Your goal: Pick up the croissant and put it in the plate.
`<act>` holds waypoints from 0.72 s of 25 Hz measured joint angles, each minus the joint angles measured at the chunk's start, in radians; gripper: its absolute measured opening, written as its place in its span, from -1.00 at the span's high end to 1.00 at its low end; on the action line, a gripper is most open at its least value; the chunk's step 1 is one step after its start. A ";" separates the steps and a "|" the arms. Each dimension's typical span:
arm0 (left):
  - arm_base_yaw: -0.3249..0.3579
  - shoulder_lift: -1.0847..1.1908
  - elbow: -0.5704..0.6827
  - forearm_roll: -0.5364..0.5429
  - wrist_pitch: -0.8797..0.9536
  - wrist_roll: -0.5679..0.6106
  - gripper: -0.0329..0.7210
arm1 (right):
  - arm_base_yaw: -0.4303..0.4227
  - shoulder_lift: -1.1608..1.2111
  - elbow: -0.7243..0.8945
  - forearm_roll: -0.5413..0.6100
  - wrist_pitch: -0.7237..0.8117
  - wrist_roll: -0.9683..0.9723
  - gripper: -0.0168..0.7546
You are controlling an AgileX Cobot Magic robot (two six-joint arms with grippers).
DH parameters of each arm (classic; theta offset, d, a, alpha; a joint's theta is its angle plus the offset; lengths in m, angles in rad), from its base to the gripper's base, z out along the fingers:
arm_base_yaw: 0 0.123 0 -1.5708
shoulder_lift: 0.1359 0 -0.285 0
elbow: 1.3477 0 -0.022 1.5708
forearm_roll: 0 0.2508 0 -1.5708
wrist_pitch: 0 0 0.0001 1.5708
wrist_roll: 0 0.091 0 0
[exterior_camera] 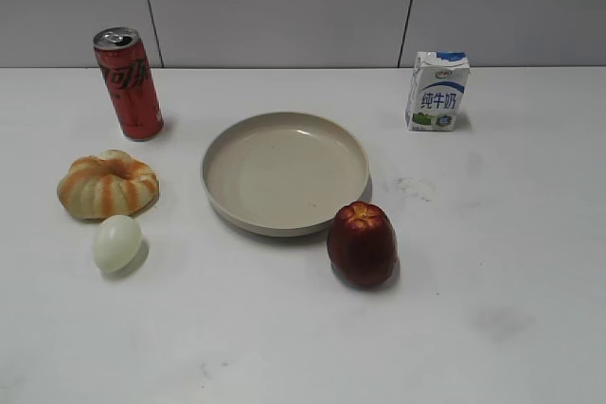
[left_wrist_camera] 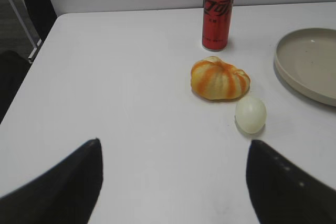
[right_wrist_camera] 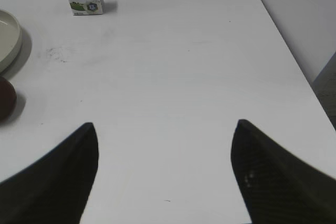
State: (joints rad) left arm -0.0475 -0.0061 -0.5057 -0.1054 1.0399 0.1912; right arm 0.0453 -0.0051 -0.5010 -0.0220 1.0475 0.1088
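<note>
The croissant [exterior_camera: 107, 184], a round ridged pastry with orange and cream stripes, lies on the white table at the left, left of the plate [exterior_camera: 284, 218]. It also shows in the left wrist view [left_wrist_camera: 219, 79], with the plate's rim [left_wrist_camera: 294, 77] at the right edge. My left gripper [left_wrist_camera: 173, 142] is open and empty, well short of the croissant, over bare table. My right gripper [right_wrist_camera: 165, 127] is open and empty over bare table; the plate's edge [right_wrist_camera: 11, 45] sits far to its left. Neither gripper shows in the exterior view.
A pale egg [exterior_camera: 117, 243] lies just in front of the croissant. A red can [exterior_camera: 128, 83] stands behind it. A dark red apple [exterior_camera: 362, 244] sits at the plate's front right. A milk carton [exterior_camera: 436, 91] stands at the back right. The table edge runs along the right [right_wrist_camera: 310, 82].
</note>
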 joint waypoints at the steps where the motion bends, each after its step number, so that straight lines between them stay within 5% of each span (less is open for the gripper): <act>1: 0.000 0.000 0.000 0.000 0.000 0.000 -0.75 | 0.000 0.000 0.000 0.000 0.000 0.000 -0.58; 18: 0.000 0.117 -0.031 -0.004 -0.079 0.000 -0.67 | 0.000 0.000 0.000 0.000 0.000 0.000 -0.58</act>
State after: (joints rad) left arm -0.0475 0.1107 -0.5363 -0.1092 0.9605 0.1912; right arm 0.0453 -0.0051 -0.5010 -0.0220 1.0475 0.1088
